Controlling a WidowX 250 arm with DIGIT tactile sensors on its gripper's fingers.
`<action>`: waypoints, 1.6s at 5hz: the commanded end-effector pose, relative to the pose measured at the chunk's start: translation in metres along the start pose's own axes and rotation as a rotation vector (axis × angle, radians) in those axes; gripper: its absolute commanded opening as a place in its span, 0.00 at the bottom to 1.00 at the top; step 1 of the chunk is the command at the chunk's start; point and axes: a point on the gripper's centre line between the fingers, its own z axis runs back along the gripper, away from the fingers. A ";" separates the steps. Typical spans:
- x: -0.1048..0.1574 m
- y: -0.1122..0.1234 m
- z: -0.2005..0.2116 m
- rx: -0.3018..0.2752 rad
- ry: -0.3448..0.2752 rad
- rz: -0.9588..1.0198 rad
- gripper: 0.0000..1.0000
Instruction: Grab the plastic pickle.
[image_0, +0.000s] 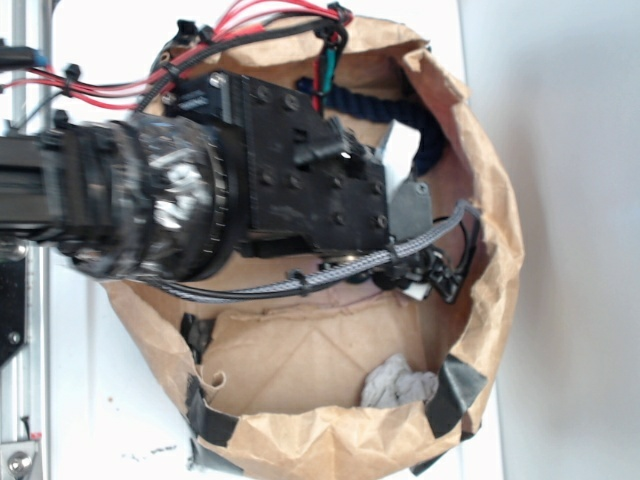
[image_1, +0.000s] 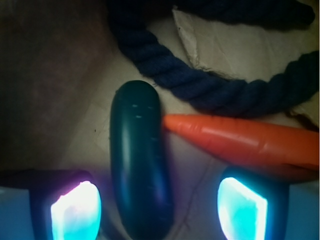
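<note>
1. Brown paper walls of an open bag (image_0: 300, 440) enclosed the whole work area, which stood on a white bench (image_0: 560, 150); the robot arm (image_0: 200, 200) reached down into it and hid most of the floor from the exterior view.
2. From the wrist view, the end effector (image_1: 159, 207) stood wide open with nothing held, one glowing finger (image_1: 75, 210) on each side of the plastic pickle (image_1: 140, 160), which lay lengthwise between them on the bag floor.
3. Main risk, as I judged it: the orange carrot (image_1: 235, 142) had its tip touching the pickle's side and its body lay close to the right-hand finger, so closing could trap or drag the carrot along.
4. Glossy, rounded plastic could squirt out of the jaws if they closed off-centre.
5. Navy rope (image_1: 200, 85) curved just beyond the pickle's far end, near enough to snag if the arm pushed forward.
6. Crumpled grey cloth (image_0: 398, 382) lay well apart, no obstacle.
</note>
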 end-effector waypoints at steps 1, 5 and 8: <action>-0.033 -0.014 0.005 -0.077 0.170 -0.099 1.00; -0.028 -0.002 0.026 -0.149 0.069 -0.250 0.00; 0.007 -0.001 0.116 0.037 0.124 -0.587 0.00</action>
